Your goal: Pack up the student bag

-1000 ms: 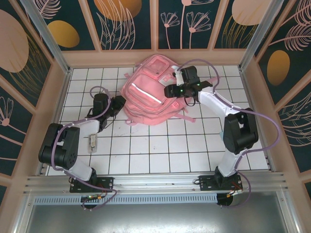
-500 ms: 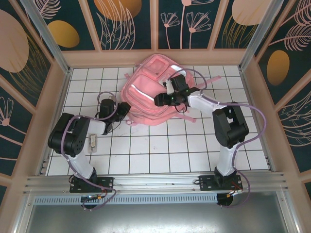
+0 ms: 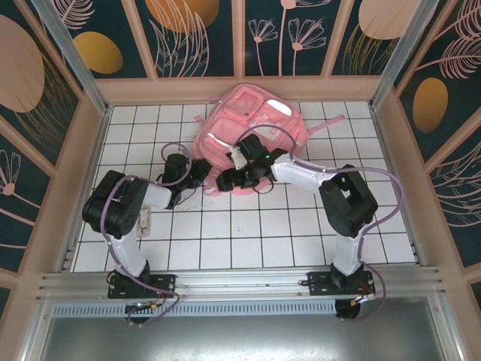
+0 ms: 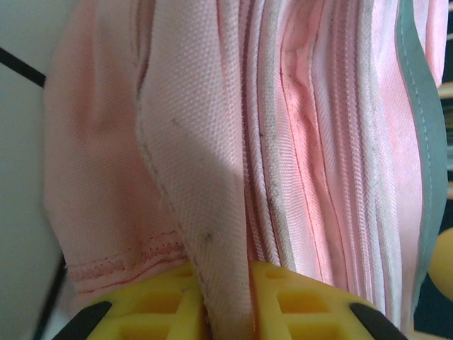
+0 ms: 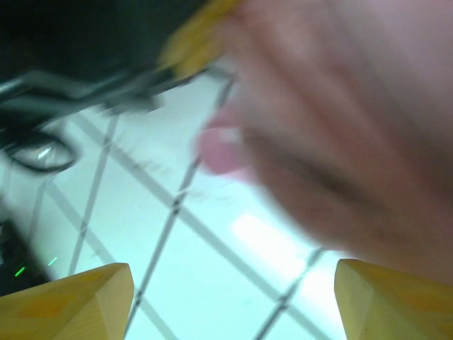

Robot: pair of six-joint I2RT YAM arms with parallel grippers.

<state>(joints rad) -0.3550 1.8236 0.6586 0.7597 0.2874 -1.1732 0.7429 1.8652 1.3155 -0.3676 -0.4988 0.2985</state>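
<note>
The student bag (image 3: 259, 124), a big pink backpack with silver strips, lies at the back middle of the tiled table. My left gripper (image 3: 200, 172) is at the bag's near left edge. In the left wrist view its yellow fingers (image 4: 145, 312) are shut on a fold of the bag's pink fabric (image 4: 212, 212). My right gripper (image 3: 227, 180) hangs over the bag's near edge, close to the left one. In the right wrist view it (image 5: 230, 304) stands open, with bare tiles between its fingertips (image 5: 71, 304) and the blurred pink bag (image 5: 340, 127) at the upper right.
A small pale object (image 3: 143, 219) lies on the tiles beside the left arm. Wooden frame walls (image 3: 391, 150) close the table in on three sides. A metal rail (image 3: 240, 286) runs along the near edge.
My right arm has swung left and nearer across the bag, from its right side to its near left edge. My left gripper has moved right to the bag and closed on its fabric.
</note>
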